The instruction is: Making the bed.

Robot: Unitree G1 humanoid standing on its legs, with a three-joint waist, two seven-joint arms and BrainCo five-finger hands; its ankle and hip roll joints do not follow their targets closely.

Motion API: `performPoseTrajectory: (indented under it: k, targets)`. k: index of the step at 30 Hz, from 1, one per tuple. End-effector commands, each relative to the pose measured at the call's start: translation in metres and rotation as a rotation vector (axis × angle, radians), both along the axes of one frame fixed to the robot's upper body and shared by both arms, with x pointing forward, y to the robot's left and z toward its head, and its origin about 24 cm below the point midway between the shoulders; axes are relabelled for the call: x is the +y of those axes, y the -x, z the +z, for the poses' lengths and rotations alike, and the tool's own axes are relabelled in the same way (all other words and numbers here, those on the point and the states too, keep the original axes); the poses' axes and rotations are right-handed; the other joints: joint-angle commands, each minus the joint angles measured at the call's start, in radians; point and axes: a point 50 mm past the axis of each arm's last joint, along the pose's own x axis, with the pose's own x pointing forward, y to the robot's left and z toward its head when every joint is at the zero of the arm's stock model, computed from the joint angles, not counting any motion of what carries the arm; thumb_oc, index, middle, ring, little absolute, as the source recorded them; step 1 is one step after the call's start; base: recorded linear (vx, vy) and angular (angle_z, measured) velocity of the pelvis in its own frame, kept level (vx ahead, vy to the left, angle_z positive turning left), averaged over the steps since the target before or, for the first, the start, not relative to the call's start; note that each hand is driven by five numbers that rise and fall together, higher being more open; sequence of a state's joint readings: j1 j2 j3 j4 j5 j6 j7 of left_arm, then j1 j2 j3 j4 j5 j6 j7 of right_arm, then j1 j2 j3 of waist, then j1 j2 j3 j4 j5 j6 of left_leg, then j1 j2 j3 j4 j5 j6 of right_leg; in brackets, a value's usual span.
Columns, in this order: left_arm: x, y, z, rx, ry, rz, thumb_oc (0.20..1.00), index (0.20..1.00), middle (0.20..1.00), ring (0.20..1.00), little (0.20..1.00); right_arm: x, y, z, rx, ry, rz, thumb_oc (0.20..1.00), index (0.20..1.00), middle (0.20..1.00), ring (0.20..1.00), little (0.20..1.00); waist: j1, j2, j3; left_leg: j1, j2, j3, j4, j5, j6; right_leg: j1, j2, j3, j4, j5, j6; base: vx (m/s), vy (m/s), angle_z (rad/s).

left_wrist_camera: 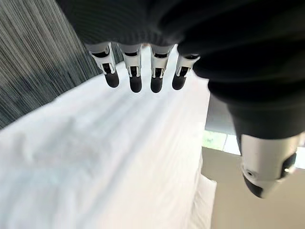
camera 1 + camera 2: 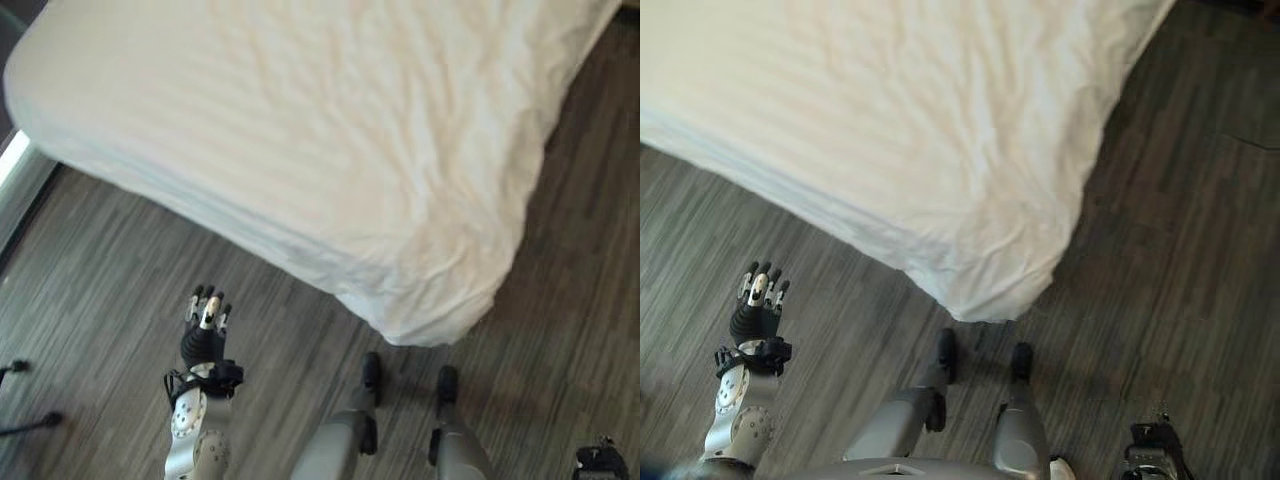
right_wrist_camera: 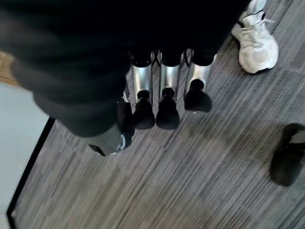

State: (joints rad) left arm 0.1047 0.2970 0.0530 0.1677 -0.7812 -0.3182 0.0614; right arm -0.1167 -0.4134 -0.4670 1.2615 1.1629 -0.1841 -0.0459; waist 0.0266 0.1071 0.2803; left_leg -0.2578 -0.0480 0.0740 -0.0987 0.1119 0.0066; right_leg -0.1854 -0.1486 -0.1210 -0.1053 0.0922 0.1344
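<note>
The bed (image 2: pixel 300 130) lies ahead, its white sheet (image 2: pixel 420 230) wrinkled toward the near right corner, which hangs just in front of the robot. The left hand (image 2: pixel 205 325) hovers over the floor (image 2: pixel 90 290) left of that corner, fingers straight, holding nothing. The right hand (image 3: pixel 162 102) hangs low over the floor, apparently relaxed and empty, with a person's white shoe (image 3: pixel 257 40) nearby. Neither hand touches the sheet, so a short reach could snag the corner and deepen the creases.
</note>
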Motion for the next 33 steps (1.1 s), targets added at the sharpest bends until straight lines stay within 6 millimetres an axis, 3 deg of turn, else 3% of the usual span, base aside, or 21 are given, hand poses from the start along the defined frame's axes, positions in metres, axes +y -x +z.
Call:
performPoseTrajectory:
  k: [1, 2, 3, 4, 5, 7, 10, 12, 13, 14, 18, 22, 23, 24, 25, 26, 27, 33]
  targets:
    - [0.01, -0.002, 0.015, -0.096, 0.0, 0.079, 1.0, 1.0, 1.0, 1.0, 1.0, -0.027, -0.054, 0.047, -0.248, 0.144, -0.054, 0.2, 0.2, 0.2, 0.2, 0.2, 0.014, 0.022, 0.029, 0.01, 0.044, -0.059, 0.011, -0.033, -0.059, 0.029, -0.061, -0.038, 0.023, -0.035, 0.021, 0.0, -0.005, -0.07]
    - [0.011, -0.002, 0.015, -0.097, 0.0, 0.081, 1.0, 1.0, 1.0, 1.0, 1.0, -0.025, -0.055, 0.047, -0.248, 0.144, -0.054, 0.2, 0.2, 0.2, 0.2, 0.2, 0.013, 0.021, 0.03, 0.011, 0.044, -0.058, 0.011, -0.033, -0.06, 0.029, -0.06, -0.038, 0.024, -0.035, 0.021, 0.0, 0.0, 0.0]
    - [0.015, 0.0, 0.016, -0.099, -0.004, 0.115, 1.0, 1.0, 1.0, 1.0, 1.0, -0.025, -0.077, 0.07, -0.306, 0.266, 0.068, 0.2, 0.2, 0.2, 0.2, 0.2, 0.006, 0.009, 0.031, 0.014, 0.046, -0.054, 0.011, -0.033, -0.061, 0.028, -0.058, -0.032, 0.025, -0.033, 0.019, 0.0, 0.0, 0.0]
    - [0.016, 0.0, 0.016, -0.098, -0.005, 0.117, 1.0, 1.0, 1.0, 1.0, 1.0, -0.024, -0.078, 0.07, -0.303, 0.266, 0.07, 0.2, 0.2, 0.2, 0.2, 0.2, 0.004, 0.008, 0.03, 0.013, 0.046, -0.054, 0.011, -0.032, -0.061, 0.027, -0.058, -0.032, 0.025, -0.032, 0.019, -0.04, -0.03, -0.02]
    - [0.024, 0.004, 0.017, -0.108, 0.0, 0.171, 1.0, 1.0, 1.0, 1.0, 1.0, -0.003, -0.106, 0.105, -0.418, 0.437, 0.289, 0.2, 0.2, 0.2, 0.2, 0.2, -0.01, -0.009, 0.033, 0.013, 0.05, -0.048, 0.011, -0.03, -0.062, 0.022, -0.056, -0.022, 0.026, -0.027, 0.017, -0.04, -0.025, -0.06]
    - [0.032, 0.009, 0.017, -0.114, 0.011, 0.218, 1.0, 1.0, 1.0, 1.0, 1.0, 0.029, -0.117, 0.135, -0.611, 0.534, 0.47, 0.2, 0.2, 0.2, 0.2, 0.2, -0.019, -0.024, 0.035, 0.016, 0.055, -0.042, 0.011, -0.033, -0.064, 0.02, -0.052, -0.015, 0.029, -0.029, 0.015, -0.03, -0.032, -0.09]
    - [0.033, 0.013, 0.014, -0.113, 0.028, 0.22, 1.0, 1.0, 1.0, 1.0, 1.0, 0.075, -0.117, 0.157, -0.791, 0.578, 0.762, 0.2, 0.2, 0.2, 0.2, 0.2, -0.027, -0.044, 0.036, 0.01, 0.06, -0.036, 0.011, -0.024, -0.065, 0.01, -0.048, -0.007, 0.031, -0.021, 0.012, -0.03, -0.022, -0.08]
    - [0.032, 0.015, 0.012, -0.108, 0.016, 0.197, 1.0, 1.0, 1.0, 1.0, 1.0, 0.095, -0.112, 0.158, -0.743, 0.633, 1.015, 0.2, 0.2, 0.2, 0.2, 0.2, -0.03, -0.054, 0.038, 0.013, 0.06, -0.032, 0.011, -0.025, -0.066, 0.01, -0.046, -0.004, 0.034, -0.022, 0.011, -0.02, -0.012, -0.04]
    - [0.032, 0.015, 0.012, -0.108, 0.016, 0.197, 1.0, 1.0, 1.0, 1.0, 1.0, 0.095, -0.112, 0.158, -0.743, 0.634, 1.015, 0.2, 0.2, 0.2, 0.2, 0.2, -0.03, -0.054, 0.036, 0.009, 0.06, -0.032, 0.011, -0.022, -0.066, 0.006, -0.046, -0.003, 0.033, -0.019, 0.011, -0.03, -0.017, -0.03]
    - [0.03, 0.016, 0.01, -0.101, 0.011, 0.177, 1.0, 1.0, 1.0, 1.0, 1.0, 0.118, -0.109, 0.163, -0.757, 0.644, 1.238, 0.2, 0.2, 0.2, 0.2, 0.2, -0.028, -0.059, 0.04, 0.006, 0.062, -0.03, 0.011, -0.021, -0.067, -0.001, -0.044, 0.001, 0.036, -0.016, 0.011, -0.04, -0.012, -0.06]
    - [0.023, 0.015, 0.005, -0.088, 0.005, 0.137, 1.0, 1.0, 1.0, 1.0, 1.0, 0.156, -0.109, 0.157, -0.728, 0.634, 1.611, 0.2, 0.2, 0.2, 0.2, 0.2, -0.021, -0.058, 0.05, 0.009, 0.065, -0.023, 0.011, -0.019, -0.068, -0.003, -0.044, 0.007, 0.036, -0.013, 0.012, -0.03, -0.005, -0.05]
    - [0.014, 0.008, 0.004, -0.089, 0.021, 0.108, 1.0, 1.0, 1.0, 1.0, 1.0, 0.193, -0.125, 0.135, -0.709, 0.492, 1.775, 0.2, 0.2, 0.2, 0.2, 0.2, -0.001, -0.047, 0.057, 0.009, 0.065, -0.018, 0.011, -0.018, -0.067, -0.005, -0.047, 0.008, 0.031, -0.005, 0.016, -0.01, 0.009, -0.02]
    - [0.013, 0.007, 0.004, -0.09, 0.025, 0.106, 1.0, 1.0, 1.0, 1.0, 1.0, 0.206, -0.129, 0.135, -0.736, 0.468, 1.836, 0.2, 0.2, 0.2, 0.2, 0.2, 0.007, -0.046, 0.058, 0.008, 0.065, -0.013, 0.011, -0.019, -0.067, -0.008, -0.047, 0.012, 0.029, 0.0, 0.017, -0.02, 0.018, -0.04]
    - [0.013, 0.007, 0.004, -0.091, 0.025, 0.108, 1.0, 1.0, 1.0, 1.0, 1.0, 0.206, -0.13, 0.136, -0.738, 0.468, 1.837, 0.2, 0.2, 0.2, 0.2, 0.2, 0.006, -0.047, 0.059, 0.009, 0.065, -0.012, 0.011, -0.019, -0.066, -0.008, -0.047, 0.013, 0.029, 0.0, 0.017, -0.02, 0.025, -0.1]
    - [0.009, 0.005, 0.003, -0.095, 0.036, 0.093, 1.0, 1.0, 1.0, 1.0, 1.0, 0.232, -0.133, 0.139, -0.786, 0.428, 1.961, 0.2, 0.2, 0.2, 0.2, 0.2, 0.022, -0.046, 0.061, 0.008, 0.066, 0.002, 0.011, -0.021, -0.066, -0.016, -0.046, 0.019, 0.026, 0.009, 0.02, -0.01, 0.016, -0.13]
    - [0.01, 0.005, 0.004, -0.096, 0.036, 0.095, 1.0, 1.0, 1.0, 1.0, 1.0, 0.232, -0.133, 0.139, -0.787, 0.429, 1.961, 0.2, 0.2, 0.2, 0.2, 0.2, 0.023, -0.047, 0.062, 0.009, 0.066, 0.003, 0.011, -0.021, -0.066, -0.017, -0.046, 0.021, 0.027, 0.009, 0.02, -0.02, 0.033, -0.32]
    - [0.005, 0.003, 0.0, -0.089, 0.052, 0.078, 1.0, 1.0, 1.0, 1.0, 1.0, 0.251, -0.139, 0.137, -0.791, 0.402, 2.027, 0.2, 0.2, 0.2, 0.2, 0.2, 0.038, -0.048, 0.064, 0.008, 0.07, 0.019, 0.011, -0.02, -0.066, -0.023, -0.045, 0.026, 0.023, 0.018, 0.022, -0.01, 0.018, -0.27]
    - [-0.003, -0.002, 0.001, -0.093, 0.048, 0.041, 1.0, 1.0, 1.0, 1.0, 1.0, 0.282, -0.154, 0.152, -0.86, 0.465, 2.069, 0.2, 0.2, 0.2, 0.2, 0.2, 0.059, -0.047, 0.071, 0.004, 0.076, 0.034, 0.011, -0.018, -0.068, -0.032, -0.045, 0.018, 0.018, 0.023, 0.026, 0.0, 0.005, -0.12]
